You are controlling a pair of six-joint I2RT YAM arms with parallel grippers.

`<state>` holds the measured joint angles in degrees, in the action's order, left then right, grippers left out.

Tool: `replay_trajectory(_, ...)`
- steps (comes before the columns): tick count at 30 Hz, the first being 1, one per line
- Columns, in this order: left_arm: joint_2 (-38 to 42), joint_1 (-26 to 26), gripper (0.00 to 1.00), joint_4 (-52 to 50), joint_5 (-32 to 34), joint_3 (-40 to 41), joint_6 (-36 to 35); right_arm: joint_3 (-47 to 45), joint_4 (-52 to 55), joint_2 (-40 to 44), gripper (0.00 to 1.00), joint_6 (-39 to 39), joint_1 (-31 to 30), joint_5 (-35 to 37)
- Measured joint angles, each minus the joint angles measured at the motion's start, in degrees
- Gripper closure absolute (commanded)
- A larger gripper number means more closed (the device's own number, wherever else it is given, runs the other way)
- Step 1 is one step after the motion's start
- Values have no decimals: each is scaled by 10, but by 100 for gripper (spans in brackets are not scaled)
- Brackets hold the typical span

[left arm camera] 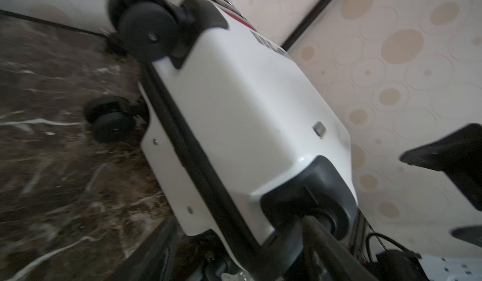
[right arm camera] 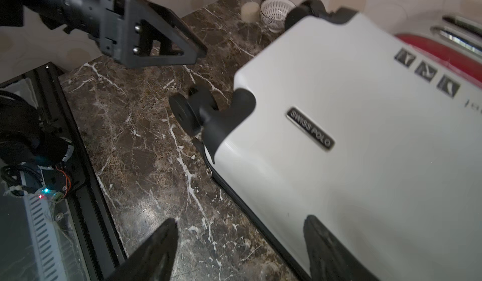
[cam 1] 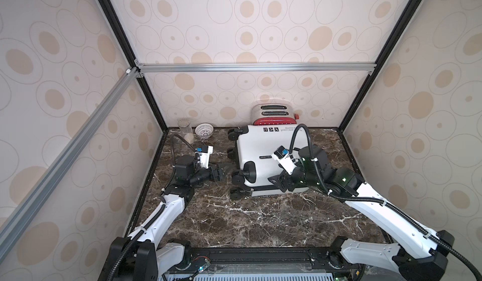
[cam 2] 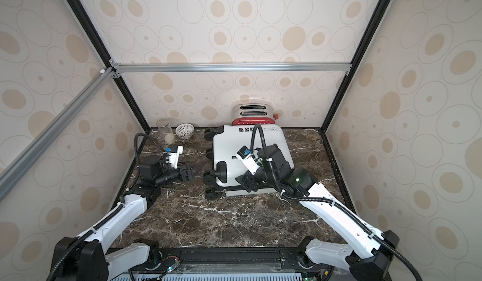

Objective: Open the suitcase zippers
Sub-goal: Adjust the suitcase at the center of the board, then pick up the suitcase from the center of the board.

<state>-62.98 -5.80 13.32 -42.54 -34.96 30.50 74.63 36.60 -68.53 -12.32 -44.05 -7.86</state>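
Left gripper and right gripper both spread, empty; one suitcase, one toaster.

Glossy white hard-shell suitcase, matt black wheels, polished marble-look table

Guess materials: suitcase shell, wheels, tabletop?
Suitcase shell: looks like hard moulded plastic, white, satin finish with a fine texture; soft highlights, rounded moulded corners.
Wheels: black, matte, plastic or rubber; the look doesn't settle which.
Tabletop: dark brown marble pattern with white veins, glossy reflections; real stone or laminate, can't tell.
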Motion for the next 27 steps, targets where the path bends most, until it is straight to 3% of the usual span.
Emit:
replay_trajectory(5, 10, 47, 23, -8, 14, 20, 18, 136, 64, -115, 19, -190, -57, 4)
replay_trajectory(11, 8, 57, 23, -23, 14, 22, 17, 295, 146, -290, 17, -316, -100, 43)
replay_trajectory(17, 5, 62, 23, -27, 7, 28, 13, 419, 238, -412, 16, -359, -108, 53)
replay_trajectory(27, 0, 63, 24, -32, 1, 39, 2, 556, 336, -530, 20, -365, -109, 39)
